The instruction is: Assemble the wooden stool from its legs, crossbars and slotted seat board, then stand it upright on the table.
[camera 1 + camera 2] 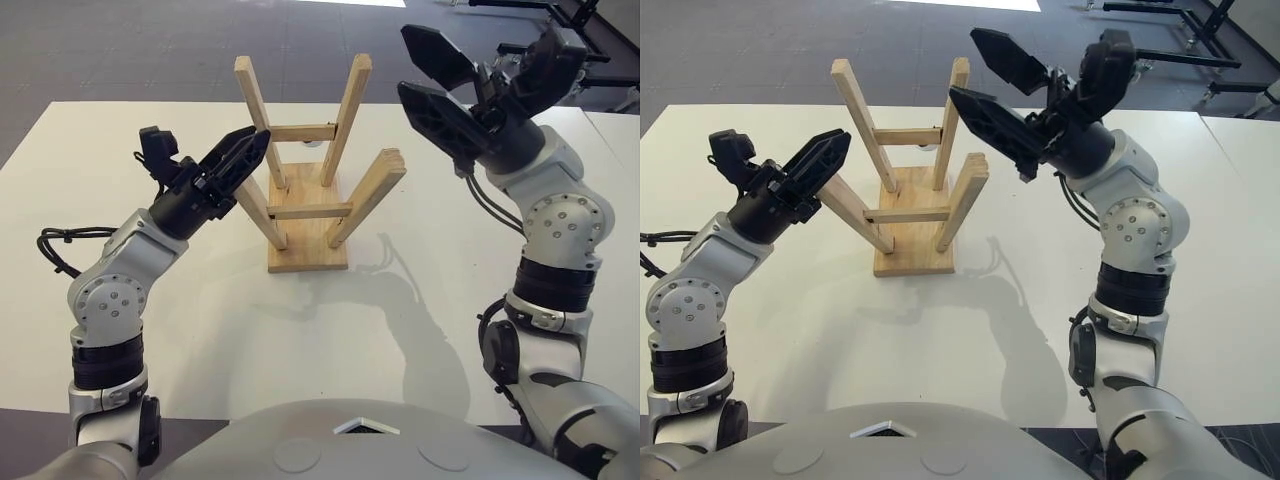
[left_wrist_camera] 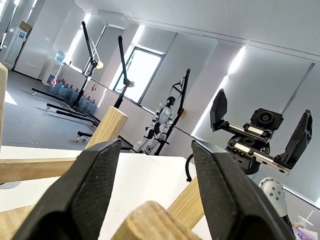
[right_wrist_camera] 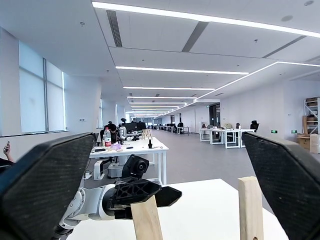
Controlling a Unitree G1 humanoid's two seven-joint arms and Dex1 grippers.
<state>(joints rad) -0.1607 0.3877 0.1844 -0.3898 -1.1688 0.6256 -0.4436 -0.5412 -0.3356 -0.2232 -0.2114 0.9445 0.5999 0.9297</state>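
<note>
Upturned pale wooden stool (image 1: 310, 211) on white desk (image 1: 200, 330): left gripper (image 1: 258, 142) holds open fingers either side of its near-left leg (image 1: 265, 218); right gripper (image 1: 403, 60), spread wide, hangs higher

Bright, even light falls on the white table (image 1: 200, 330) from overhead strip lamps (image 3: 200, 17), and the top reads white with broad soft shadows. A soft-edged grey shadow (image 1: 425, 340) spreads from the stool (image 1: 308, 212) toward the table's near edge and the robot's right, so the main light probably comes from the far left. In the left wrist view a window (image 2: 142, 70) burns out to white, and the room leans steeply — walls and ceiling tilted. Tall panes (image 3: 30, 90) glow pale in the right wrist view.
</note>
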